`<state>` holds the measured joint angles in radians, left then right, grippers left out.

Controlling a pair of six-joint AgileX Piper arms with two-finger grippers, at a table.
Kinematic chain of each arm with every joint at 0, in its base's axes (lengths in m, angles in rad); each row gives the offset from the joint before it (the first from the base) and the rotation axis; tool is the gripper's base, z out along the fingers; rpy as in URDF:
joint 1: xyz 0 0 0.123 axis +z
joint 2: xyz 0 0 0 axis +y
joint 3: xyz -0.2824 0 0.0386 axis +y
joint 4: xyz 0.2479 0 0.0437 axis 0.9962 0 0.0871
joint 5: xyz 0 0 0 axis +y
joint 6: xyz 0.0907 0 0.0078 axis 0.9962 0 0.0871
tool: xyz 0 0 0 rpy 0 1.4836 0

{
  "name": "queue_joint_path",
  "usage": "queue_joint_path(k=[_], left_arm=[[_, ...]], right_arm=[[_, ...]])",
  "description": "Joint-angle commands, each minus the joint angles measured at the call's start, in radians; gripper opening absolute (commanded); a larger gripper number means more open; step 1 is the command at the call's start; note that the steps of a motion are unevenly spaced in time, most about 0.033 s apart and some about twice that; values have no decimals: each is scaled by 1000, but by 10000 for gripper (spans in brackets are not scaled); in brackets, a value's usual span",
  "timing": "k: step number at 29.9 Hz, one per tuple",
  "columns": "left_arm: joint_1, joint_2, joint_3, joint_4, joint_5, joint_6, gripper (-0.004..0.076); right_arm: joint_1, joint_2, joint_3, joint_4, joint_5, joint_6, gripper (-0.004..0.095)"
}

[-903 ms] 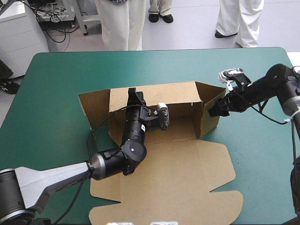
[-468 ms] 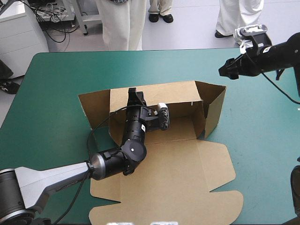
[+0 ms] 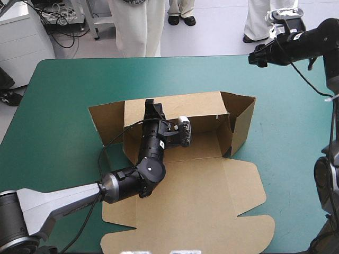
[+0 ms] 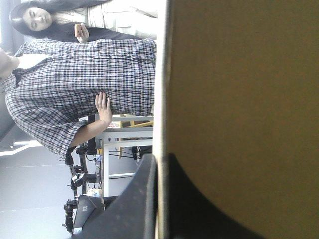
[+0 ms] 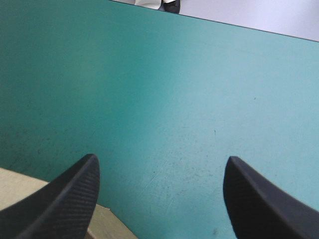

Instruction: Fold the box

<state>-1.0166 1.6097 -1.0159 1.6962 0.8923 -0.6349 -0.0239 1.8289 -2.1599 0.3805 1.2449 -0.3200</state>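
Nearest, at the table's near edge, the lid [image 3: 201,206] of the brown box [image 3: 212,143] lies flat on the teal-green cover [image 3: 58,106], w/ its rounded flaps toward the robot. Behind it is the tray part w/ walls raised: the left end flap leans outward, the right end wall stands at an angle. L arm [image 3: 127,182] lies across the lid into the tray, and L gripper [image 3: 152,107] is at the back wall [image 4: 239,99]. In the left wrist view the board's edge runs btw. its two black fingers [image 4: 132,209], so they pinch this wall, almost pressed together. Farthest, R gripper [image 3: 255,57] hangs raised over the table's far right edge, well apart from the box. The R fingers [image 5: 70,194] are spread wide, w/ only cover and one box corner [image 5: 107,224] under them.
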Motion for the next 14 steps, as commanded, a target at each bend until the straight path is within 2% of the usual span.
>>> queue_joint_path(k=[1, 9, 14], left_arm=[[-10, -46, -22, 97, 28, -10, -32], [-10, -46, -22, 97, 28, -10, -32], [-10, -46, -22, 97, 28, -10, -32]], right_arm=[[-3, 7, -40, 14, 1, 8, 640], [22, 87, -30, 6, 1, 14, 639], [88, 116, -30, -92, 1, 26, 639]])
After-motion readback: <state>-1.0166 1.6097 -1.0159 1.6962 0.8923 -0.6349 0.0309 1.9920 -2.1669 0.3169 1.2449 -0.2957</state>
